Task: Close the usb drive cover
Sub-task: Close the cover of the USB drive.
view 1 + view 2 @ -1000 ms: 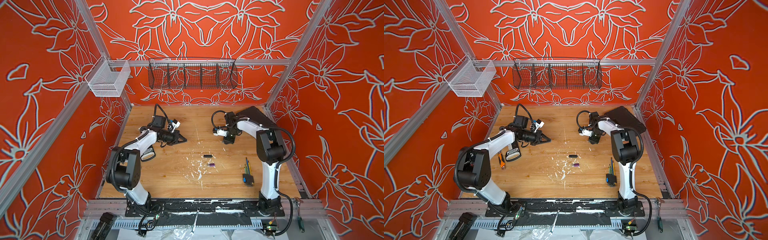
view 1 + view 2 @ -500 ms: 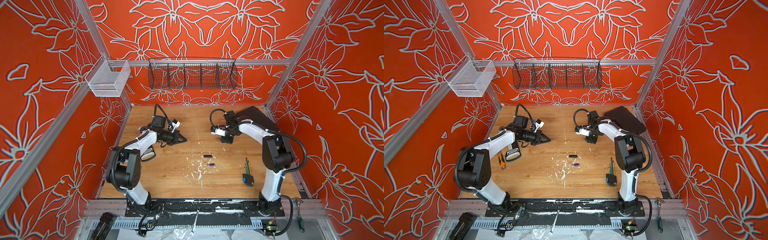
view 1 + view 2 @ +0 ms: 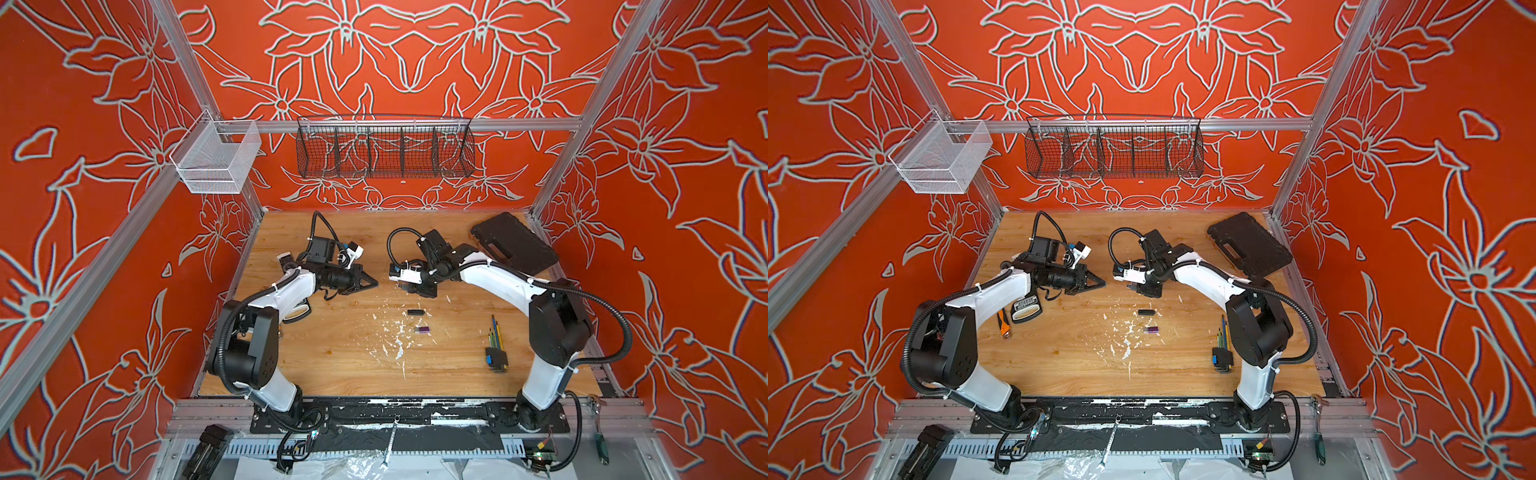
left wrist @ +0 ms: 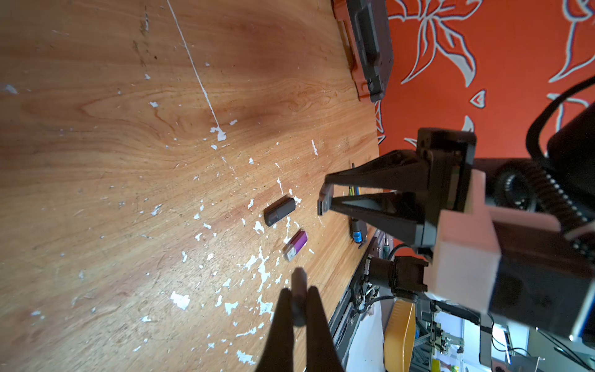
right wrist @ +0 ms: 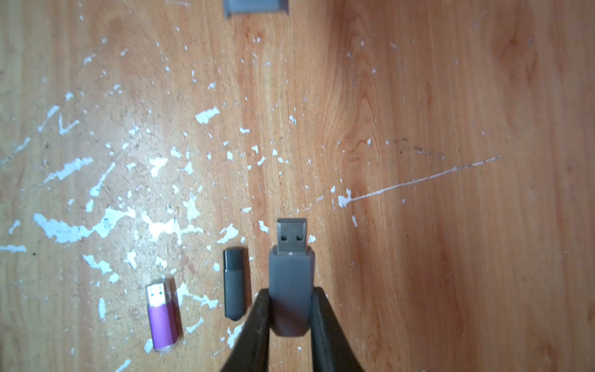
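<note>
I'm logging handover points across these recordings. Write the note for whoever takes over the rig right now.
Right gripper: jaws shut on the grey USB drive, held above the table with its metal plug bare.
Left gripper: jaws shut on a small dark piece, blurred, probably the cover.
The two grippers face each other, apart.
A black drive and a purple drive lie free on the table.
Done: both parts are in hand.
Left: line them up and push the cover onto the plug.
</note>
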`<state>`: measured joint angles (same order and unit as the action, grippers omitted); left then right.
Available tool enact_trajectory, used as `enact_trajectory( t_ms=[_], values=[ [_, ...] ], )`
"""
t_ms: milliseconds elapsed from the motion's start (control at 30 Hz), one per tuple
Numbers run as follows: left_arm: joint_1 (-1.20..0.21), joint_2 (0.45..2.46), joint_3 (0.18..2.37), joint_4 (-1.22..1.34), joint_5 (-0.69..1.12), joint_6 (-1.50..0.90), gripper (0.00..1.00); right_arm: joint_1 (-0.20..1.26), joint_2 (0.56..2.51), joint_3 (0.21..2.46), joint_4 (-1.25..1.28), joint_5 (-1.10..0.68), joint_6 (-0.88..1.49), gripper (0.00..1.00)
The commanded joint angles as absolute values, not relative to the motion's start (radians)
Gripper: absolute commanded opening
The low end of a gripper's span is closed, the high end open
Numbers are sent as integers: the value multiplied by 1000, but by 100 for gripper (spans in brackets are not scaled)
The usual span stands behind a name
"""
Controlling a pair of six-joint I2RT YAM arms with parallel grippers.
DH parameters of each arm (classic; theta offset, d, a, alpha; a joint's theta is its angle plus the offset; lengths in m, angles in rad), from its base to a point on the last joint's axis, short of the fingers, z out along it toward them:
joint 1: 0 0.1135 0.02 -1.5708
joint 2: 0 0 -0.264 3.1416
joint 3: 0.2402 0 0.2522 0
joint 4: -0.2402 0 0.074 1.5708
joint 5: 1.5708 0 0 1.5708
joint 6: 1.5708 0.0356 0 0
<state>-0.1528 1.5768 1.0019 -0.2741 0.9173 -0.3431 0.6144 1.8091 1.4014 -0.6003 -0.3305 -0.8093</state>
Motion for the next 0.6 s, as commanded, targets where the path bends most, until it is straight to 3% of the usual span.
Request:
enact_trajectory(
  t_ms=[0,567],
  values=[
    [-159,1539,976,-209,920,-387,0,644,1782,1392,-557,-367,-775,17],
    [-175,1548,927,-105,952,-472,0,689,1736,1338,-452,-373,-729,17]
  ],
)
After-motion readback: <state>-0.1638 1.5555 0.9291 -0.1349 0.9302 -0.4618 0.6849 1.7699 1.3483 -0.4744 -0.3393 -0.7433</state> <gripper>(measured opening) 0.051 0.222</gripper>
